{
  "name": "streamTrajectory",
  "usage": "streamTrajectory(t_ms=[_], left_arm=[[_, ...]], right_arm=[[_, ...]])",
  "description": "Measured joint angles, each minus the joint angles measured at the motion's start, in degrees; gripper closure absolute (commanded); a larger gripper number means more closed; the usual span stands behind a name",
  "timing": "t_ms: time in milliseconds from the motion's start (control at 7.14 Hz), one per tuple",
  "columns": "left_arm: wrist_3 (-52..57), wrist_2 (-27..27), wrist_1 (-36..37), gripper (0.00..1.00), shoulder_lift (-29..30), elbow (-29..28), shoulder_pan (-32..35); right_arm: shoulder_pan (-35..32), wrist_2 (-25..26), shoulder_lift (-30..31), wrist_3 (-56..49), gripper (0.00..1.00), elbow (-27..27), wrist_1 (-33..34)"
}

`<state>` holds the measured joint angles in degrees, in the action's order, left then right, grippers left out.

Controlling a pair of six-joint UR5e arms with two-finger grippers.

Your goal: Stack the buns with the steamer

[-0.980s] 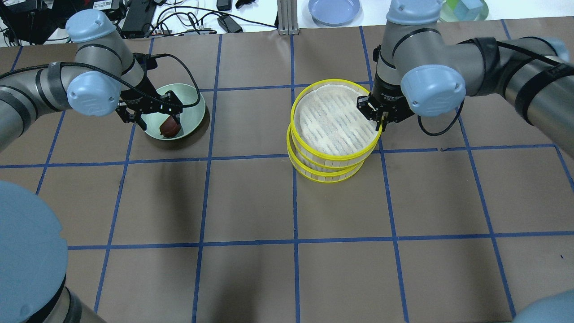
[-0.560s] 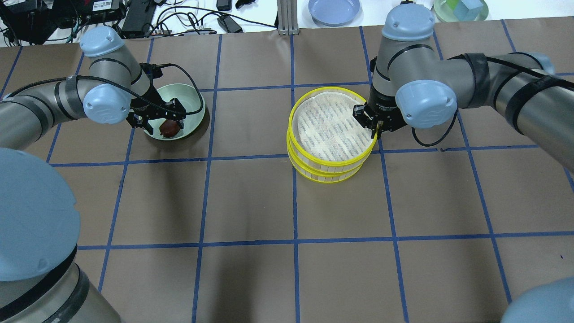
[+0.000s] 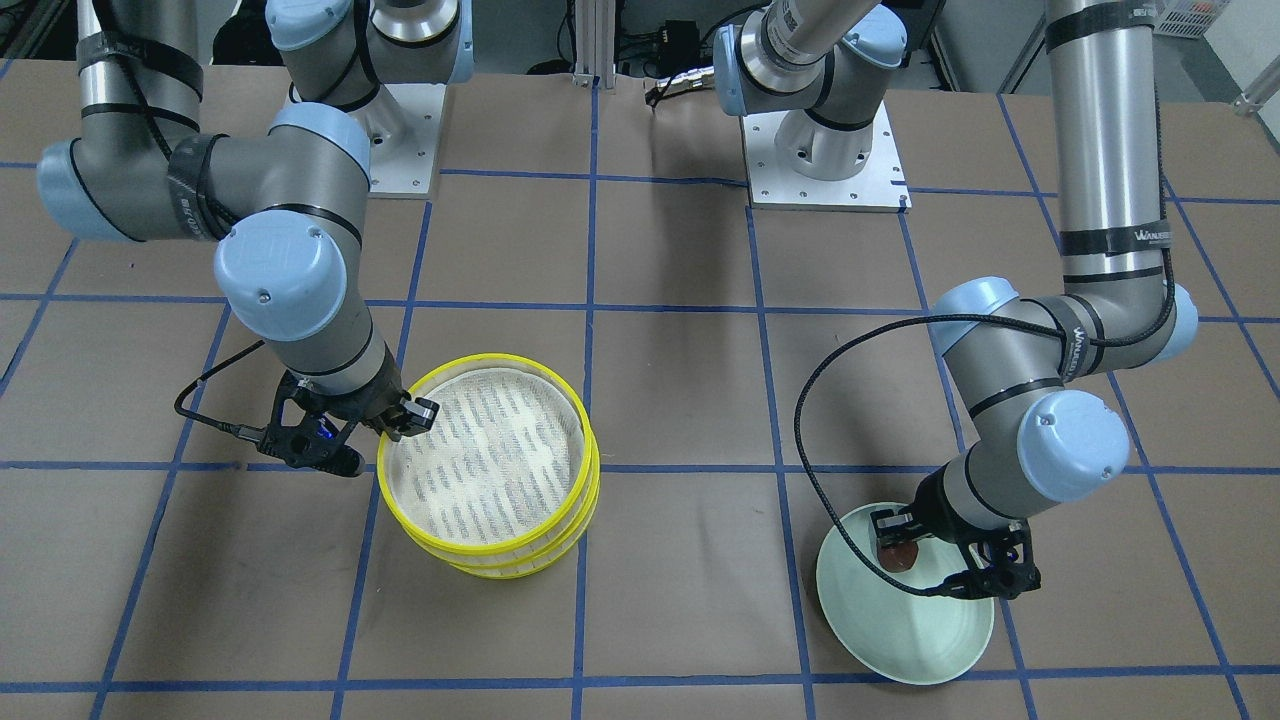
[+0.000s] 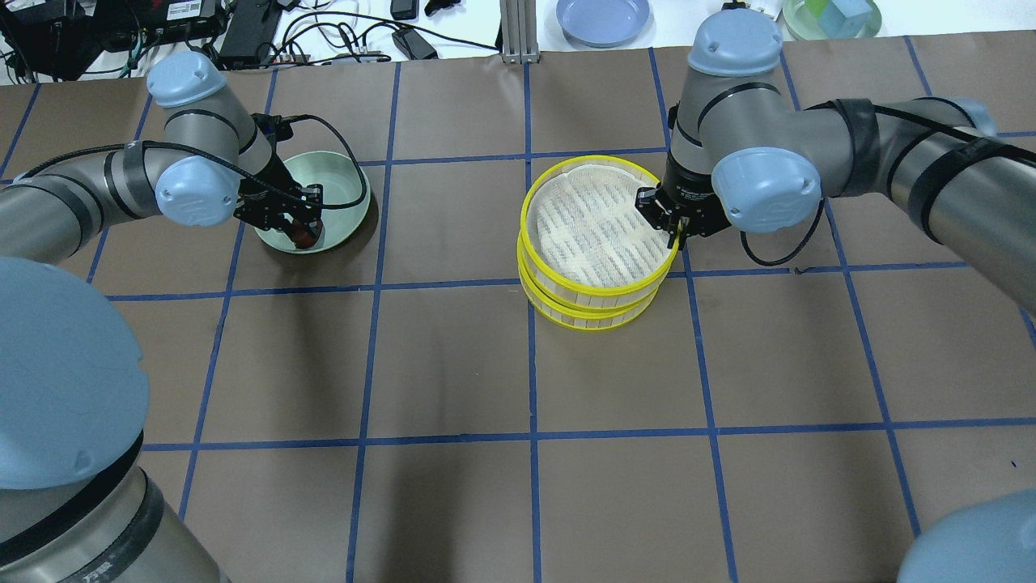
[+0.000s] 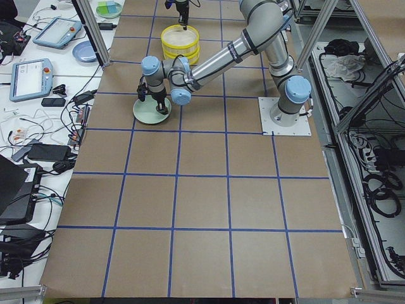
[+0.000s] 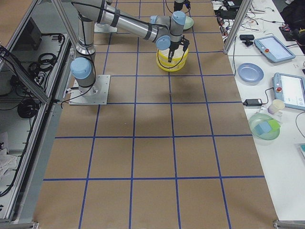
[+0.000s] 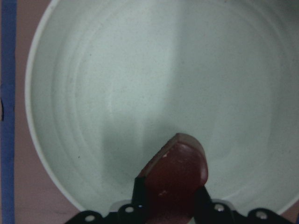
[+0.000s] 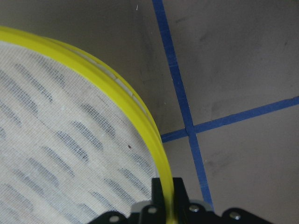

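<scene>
My left gripper (image 4: pixel 303 229) is down in the pale green plate (image 4: pixel 344 182) and closing on the dark reddish-brown bun (image 4: pixel 307 236). In the left wrist view the bun (image 7: pixel 177 172) sits between my fingers above the plate (image 7: pixel 140 84). My right gripper (image 4: pixel 673 235) is shut on the yellow rim of the steamer's top tray (image 4: pixel 595 227), which lies slightly offset on the lower tray (image 4: pixel 583 314). The right wrist view shows that rim (image 8: pixel 140 116) in the jaws. The top tray's floor is bare. The pale cream bun is out of view.
A blue plate (image 4: pixel 603 18), a green bowl with blocks (image 4: pixel 834 16), cables and a metal post (image 4: pixel 518 32) lie past the table's far edge. Blue tape lines grid the brown table. Tablets lie on the side bench (image 6: pixel 271 47).
My left gripper has dropped onto the reddish-brown bun and is closing around it. My right gripper has lowered the top tray closer onto the lower tray.
</scene>
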<state>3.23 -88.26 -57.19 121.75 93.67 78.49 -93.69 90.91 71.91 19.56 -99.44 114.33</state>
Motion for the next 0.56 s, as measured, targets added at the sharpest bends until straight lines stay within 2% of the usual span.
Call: streamTrajectory(t_ms=[560], left_arm=[[-0.94,2.27,-1.33,1.00,-3.70,-3.87,-0.01]], right_arm=[[-0.71,0.14,0.64,2.68,1.00,0.34,-0.45]])
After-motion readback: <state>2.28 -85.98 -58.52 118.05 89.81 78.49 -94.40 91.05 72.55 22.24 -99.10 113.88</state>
